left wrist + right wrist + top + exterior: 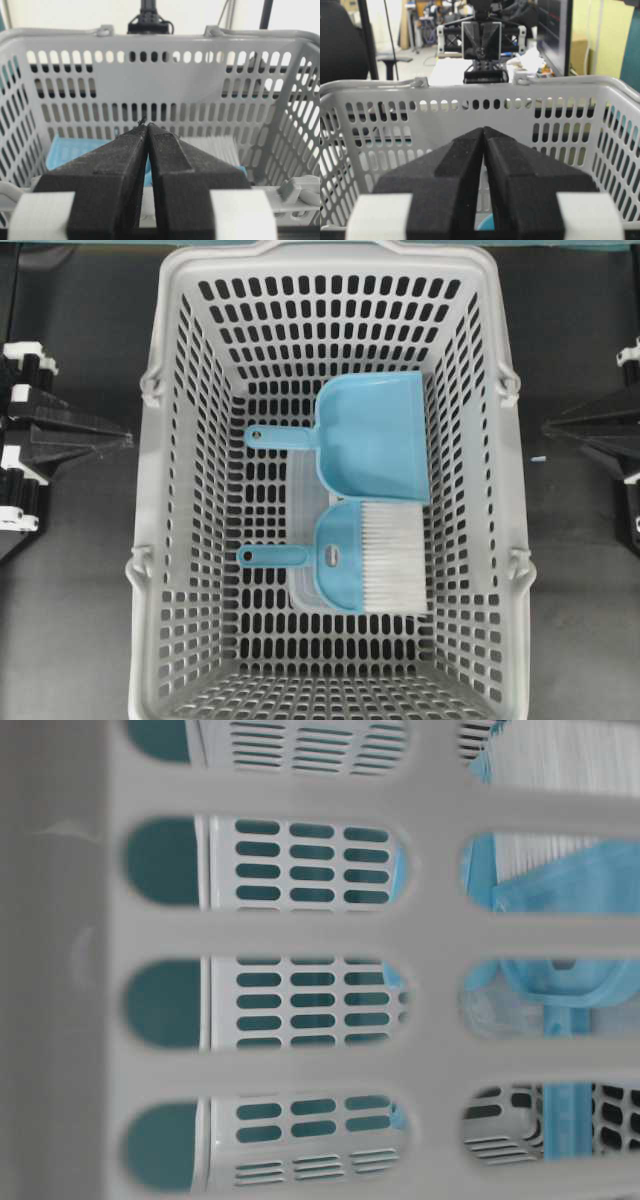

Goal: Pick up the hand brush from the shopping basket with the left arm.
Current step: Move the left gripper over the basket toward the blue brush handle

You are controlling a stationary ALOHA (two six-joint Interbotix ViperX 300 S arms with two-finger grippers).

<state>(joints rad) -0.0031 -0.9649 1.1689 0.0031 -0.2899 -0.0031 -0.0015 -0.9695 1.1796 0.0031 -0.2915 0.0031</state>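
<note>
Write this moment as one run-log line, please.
stage: not started | left gripper: shut, outside shopping basket | right gripper: shut | hand brush: on basket floor beside dustpan

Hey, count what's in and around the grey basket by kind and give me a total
Hand brush: 1
Dustpan: 1
Shopping basket: 1
Robot grippers, left gripper and right gripper: 2
Clear plastic item: 1
Total: 6

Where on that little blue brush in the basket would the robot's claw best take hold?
Probably the thin handle of the hand brush, from above. It lies flat on the shopping basket floor, pointing toward the left gripper, away from the dustpan. The wide bristles would flex.
</note>
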